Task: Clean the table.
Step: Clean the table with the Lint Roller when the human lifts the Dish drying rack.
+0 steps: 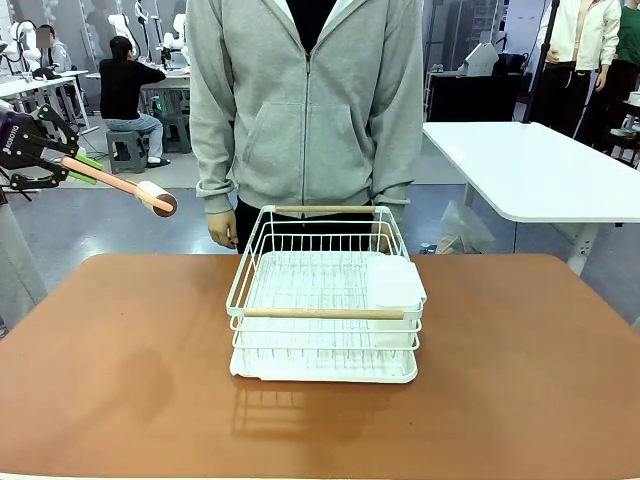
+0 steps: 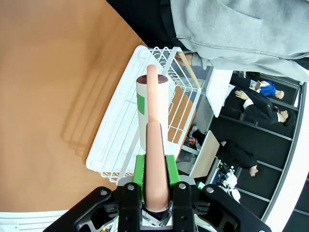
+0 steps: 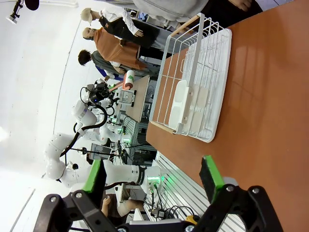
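While the reddish-brown worktop spreads across the lower half of the front view, the left end effector sits at the upper left of that frame, raised above the surface. Its green-padded fingers are pressed against the pink handle of a lint roller, pinching it from both sides. The handle slopes down toward the right and ends in the white roll, which hangs in the air off the worktop's far left corner and touches nothing. In the left wrist view the roller runs straight up from the bottom edge, with the roll's dark end cap at centre frame.

A white wire rack stands at the middle of the worktop, with a wooden bar across its near rim and another across its far rim. A white holder sits in its right side.

A person in a grey hoodie stands just behind the far edge, one hand hanging by the rack's far left corner.

At the bottom of the right wrist view, the right end effector has its fingers spread wide with nothing between them, well apart from the rack. A glossy white table stands at the right of the front view.
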Available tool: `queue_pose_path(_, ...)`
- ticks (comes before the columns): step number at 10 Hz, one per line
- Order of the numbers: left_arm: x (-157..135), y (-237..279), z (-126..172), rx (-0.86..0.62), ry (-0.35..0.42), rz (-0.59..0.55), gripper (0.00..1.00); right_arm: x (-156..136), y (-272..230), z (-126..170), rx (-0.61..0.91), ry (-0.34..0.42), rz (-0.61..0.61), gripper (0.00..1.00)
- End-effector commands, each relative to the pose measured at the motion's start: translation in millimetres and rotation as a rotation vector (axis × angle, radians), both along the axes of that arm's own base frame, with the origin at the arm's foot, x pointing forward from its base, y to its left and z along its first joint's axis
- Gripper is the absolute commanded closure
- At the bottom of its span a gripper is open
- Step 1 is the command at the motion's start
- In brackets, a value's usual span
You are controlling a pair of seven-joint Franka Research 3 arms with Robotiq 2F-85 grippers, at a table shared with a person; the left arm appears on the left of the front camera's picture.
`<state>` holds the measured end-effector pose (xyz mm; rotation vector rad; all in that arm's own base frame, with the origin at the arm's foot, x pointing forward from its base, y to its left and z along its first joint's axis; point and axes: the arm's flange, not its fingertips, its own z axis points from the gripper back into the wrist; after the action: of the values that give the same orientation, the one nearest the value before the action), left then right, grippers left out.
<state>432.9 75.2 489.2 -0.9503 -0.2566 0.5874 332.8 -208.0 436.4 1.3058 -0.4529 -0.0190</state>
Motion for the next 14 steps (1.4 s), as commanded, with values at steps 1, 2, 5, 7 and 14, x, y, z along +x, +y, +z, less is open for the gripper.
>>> queue_pose_path(1, -0.4, -1.6, 1.8, -0.001, 0.013, 0.007, 0.82, -0.4, 1.8, 1.4, 0.012, -0.025, 0.001, 0.00)
queue_pose_path(2, -0.4, -1.6, 1.8, -0.001, 0.013, 0.007, 0.82, -0.4, 1.8, 1.4, 0.012, -0.025, 0.001, 0.00)
queue_pose_path(5, -0.4, -1.6, 1.8, -0.001, 0.013, 0.007, 0.82, -0.4, 1.8, 1.4, 0.012, -0.025, 0.001, 0.00)
queue_pose_path(7, -0.4, -1.6, 1.8, -0.001, 0.013, 0.007, 0.82, -0.4, 1.8, 1.4, 0.012, -0.025, 0.001, 0.00)
queue_pose_path(14, -0.4, -1.6, 1.8, -0.001, 0.013, 0.007, 0.82, -0.4, 1.8, 1.4, 0.012, -0.025, 0.001, 0.00)
